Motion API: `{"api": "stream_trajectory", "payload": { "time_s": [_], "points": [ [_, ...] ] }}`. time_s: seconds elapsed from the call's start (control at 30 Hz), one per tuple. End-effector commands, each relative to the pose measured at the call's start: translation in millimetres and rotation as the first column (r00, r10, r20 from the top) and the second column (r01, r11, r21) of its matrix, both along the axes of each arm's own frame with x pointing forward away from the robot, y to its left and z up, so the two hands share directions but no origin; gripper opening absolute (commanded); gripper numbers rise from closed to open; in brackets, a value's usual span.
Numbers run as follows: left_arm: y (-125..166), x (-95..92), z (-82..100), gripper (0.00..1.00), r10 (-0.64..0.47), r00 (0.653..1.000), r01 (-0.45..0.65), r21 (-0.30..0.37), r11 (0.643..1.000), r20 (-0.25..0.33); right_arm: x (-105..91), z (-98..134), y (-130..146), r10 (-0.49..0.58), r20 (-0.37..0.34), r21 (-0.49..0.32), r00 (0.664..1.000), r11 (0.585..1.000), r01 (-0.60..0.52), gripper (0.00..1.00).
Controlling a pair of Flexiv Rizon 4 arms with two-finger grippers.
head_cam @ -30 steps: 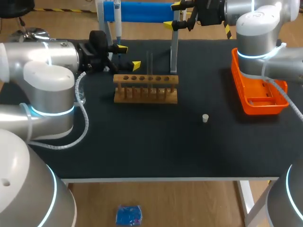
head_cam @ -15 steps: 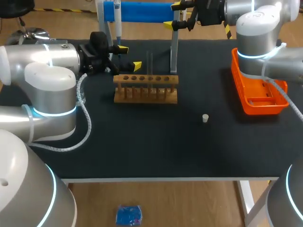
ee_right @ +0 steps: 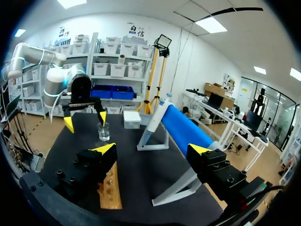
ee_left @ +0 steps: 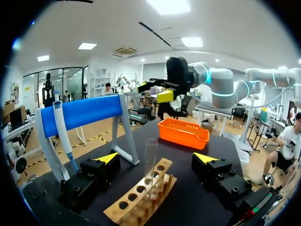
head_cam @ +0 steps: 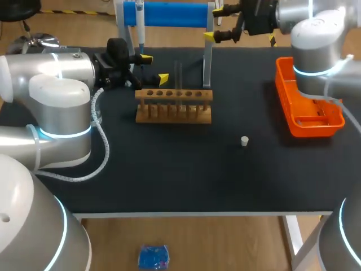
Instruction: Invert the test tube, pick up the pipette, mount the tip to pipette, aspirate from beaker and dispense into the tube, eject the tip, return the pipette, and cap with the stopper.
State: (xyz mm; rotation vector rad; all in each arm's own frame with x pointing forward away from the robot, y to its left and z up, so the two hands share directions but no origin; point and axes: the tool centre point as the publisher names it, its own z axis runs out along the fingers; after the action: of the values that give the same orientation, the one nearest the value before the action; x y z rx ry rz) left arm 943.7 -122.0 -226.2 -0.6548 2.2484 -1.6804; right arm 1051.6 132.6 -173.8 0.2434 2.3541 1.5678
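Left wrist view: ur left fingers [ee_left: 107,158] sit apart w/ the test tube [ee_left: 151,162] upright in the rack [ee_left: 134,203] just ahead, prob just waiting w/ the invert done; right fingers [ee_right: 104,149] apart too.

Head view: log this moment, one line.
left gripper open, test tube ahead in rack | pipette on stand | right gripper open beside stand | stopper on table

Ahead of the left gripper [ee_left: 156,159], the test tube [ee_left: 151,150] is showing clear, glossy glass, and the rack [ee_left: 135,202] holding it is looking like bare pale wood. Farther ahead the tray [ee_left: 183,135] is gleaming as smooth orange plastic; under it all the table [head_cam: 169,169] is wearing a matt black surface.
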Motion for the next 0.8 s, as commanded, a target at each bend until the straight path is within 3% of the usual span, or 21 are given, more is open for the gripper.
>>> {"api": "stream_trajectory", "payload": {
  "time_s": [0.03, 0.3, 0.47, 0.7, 0.8],
  "points": [
    [-1, -1.0, -1.8, 1.0, 0.006, 1.0, -0.006, -0.005, 1.0, 0.007, -55.3, 14, -55, -0.013, 0.018, -0.013, 1.0, 1.0, 0.013, 1.0],
    [-1, -1.0, -1.8, 1.0, 0.006, 1.0, -0.006, -0.005, 1.0, 0.007, -134.7, 0, -118, -0.006, -0.017, -0.025, 1.0, 1.0, 0.006, 1.0],
    [-1, -1.0, -1.8, 1.0, 0.006, 1.0, -0.006, -0.005, 1.0, 0.007, -171.3, -18, -142, -0.028, -0.051, -0.008, 0.998, 1.0, 0.027, 1.0],
    [-1, -1.0, -1.8, 1.0, 0.006, 1.0, -0.006, -0.005, 1.0, 0.007, -215.2, -63, -152, 0.002, -0.095, -0.019, 0.996, 1.0, -0.004, 1.0],
    [-1, -1.0, -1.8, 1.0, 0.006, 1.0, -0.006, -0.005, 1.0, 0.007, -227.0, -91, -153, 0.0, -0.091, -0.074, 0.996, 0.997, -0.007, 1.0]
  ]
}}
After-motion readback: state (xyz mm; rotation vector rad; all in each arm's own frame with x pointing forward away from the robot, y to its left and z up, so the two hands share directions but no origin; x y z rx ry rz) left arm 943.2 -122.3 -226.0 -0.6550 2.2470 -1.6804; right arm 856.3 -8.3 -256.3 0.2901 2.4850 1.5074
